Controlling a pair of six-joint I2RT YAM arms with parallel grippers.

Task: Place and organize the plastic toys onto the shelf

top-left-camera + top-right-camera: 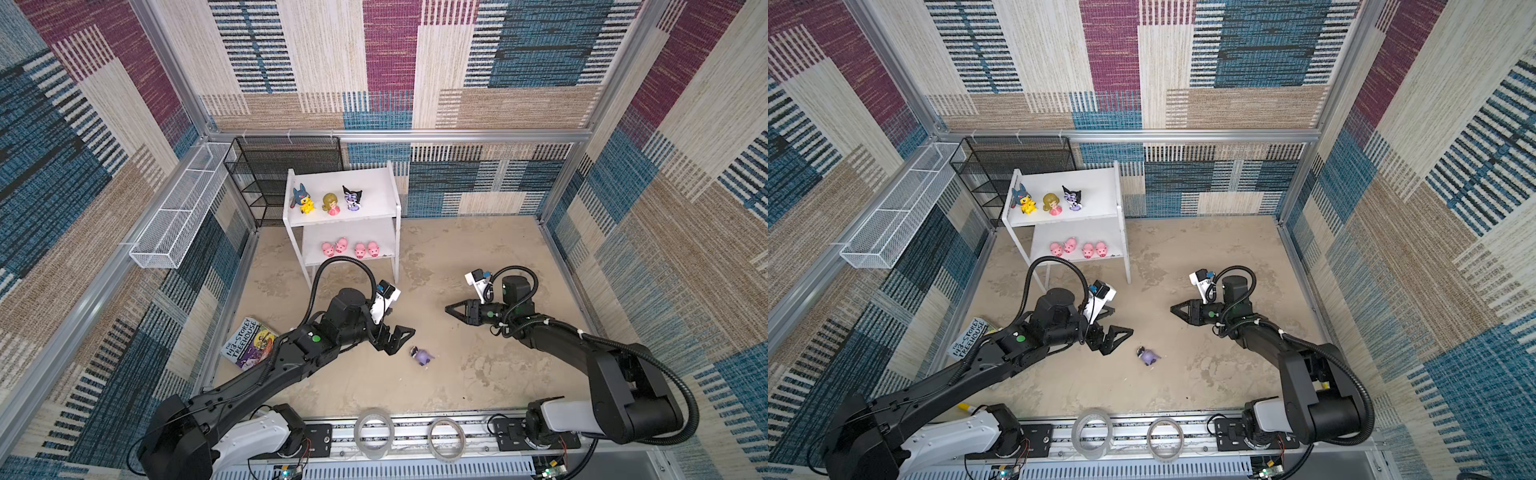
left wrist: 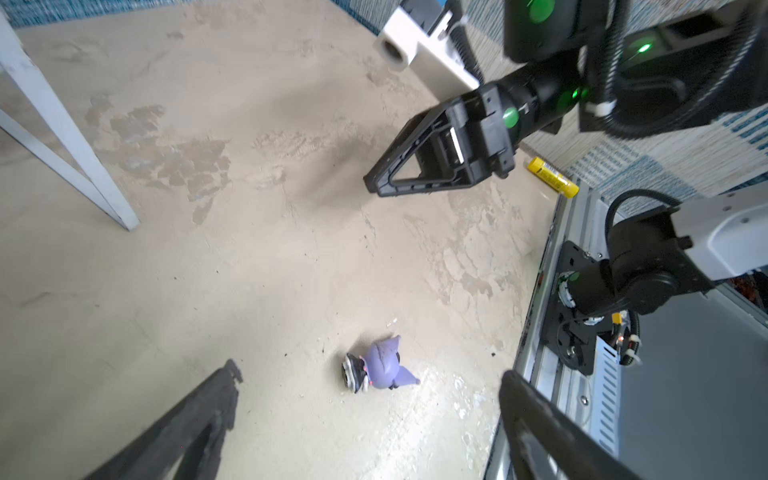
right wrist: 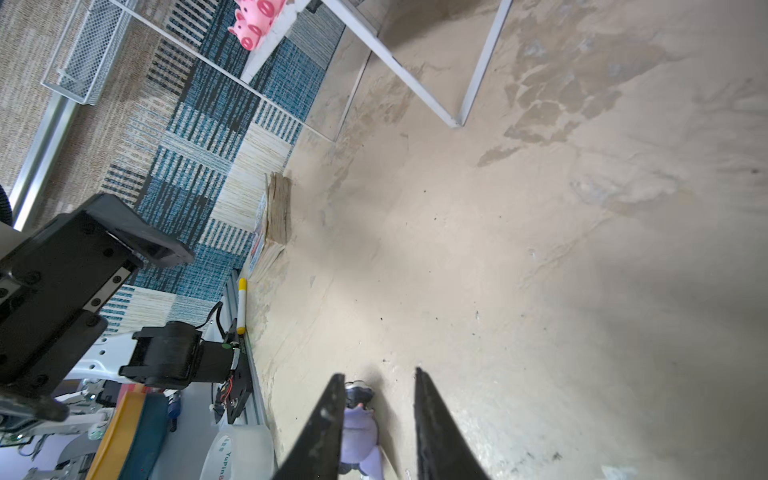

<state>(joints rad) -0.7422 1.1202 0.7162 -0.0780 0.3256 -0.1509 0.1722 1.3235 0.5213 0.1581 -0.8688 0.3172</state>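
Nearly sorted: purple toy (image 1: 423,356) lies toppled on the floor (image 1: 478,257).
Left gripper (image 1: 402,342) gapes wide just beside it; right gripper (image 1: 448,309) narrowly parted, empty.

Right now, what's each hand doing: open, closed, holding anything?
Left hand: open wide, empty.
Right hand: partly open, empty; the purple toy lies on the table.

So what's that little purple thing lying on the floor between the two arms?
It is a small toy figure that looks like glossy moulded plastic. It has a lilac body with two pointed tips and a black-and-white part at one end. It lies tipped on its side on the tan floor, in front of the white shelf rather than on it. Nothing touches it. The left tool is open close beside it but clear of it.
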